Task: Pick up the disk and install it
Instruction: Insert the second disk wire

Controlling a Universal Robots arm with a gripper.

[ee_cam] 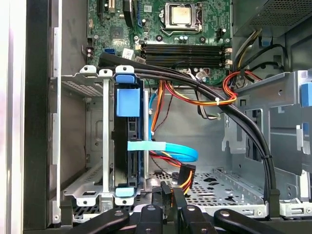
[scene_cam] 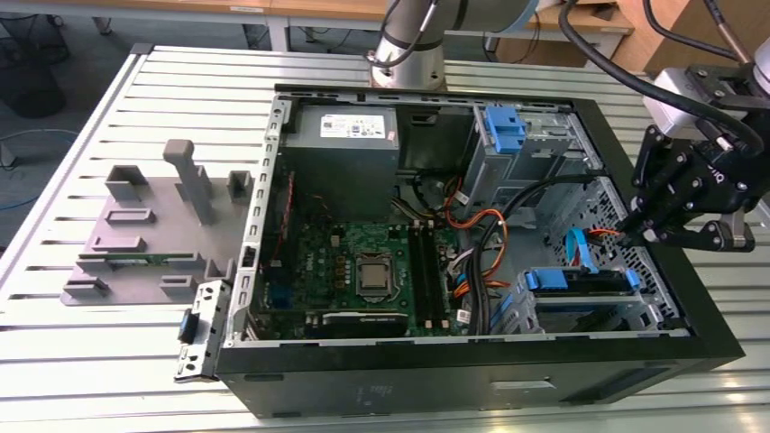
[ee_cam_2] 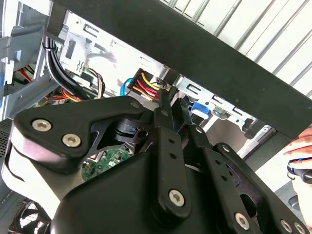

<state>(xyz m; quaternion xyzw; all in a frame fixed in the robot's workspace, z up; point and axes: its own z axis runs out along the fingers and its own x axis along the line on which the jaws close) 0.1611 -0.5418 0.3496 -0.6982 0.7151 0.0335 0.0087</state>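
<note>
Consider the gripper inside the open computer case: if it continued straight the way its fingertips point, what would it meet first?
Probably the power connector with red, yellow and black wires, just ahead of the gripper; depth is unclear.

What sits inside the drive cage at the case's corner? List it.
The drive cage holds the disk in its blue carrier, seated on edge in a slot, a light-blue cable running from it. The disk's label face is hidden by the cage. The claw hovers nearby.

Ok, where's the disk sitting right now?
The disk sits in the metal drive cage inside the open computer case, toward the exterior view's right, just below the gripper; the first wrist view shows its blue carrier standing in that cage.
</note>
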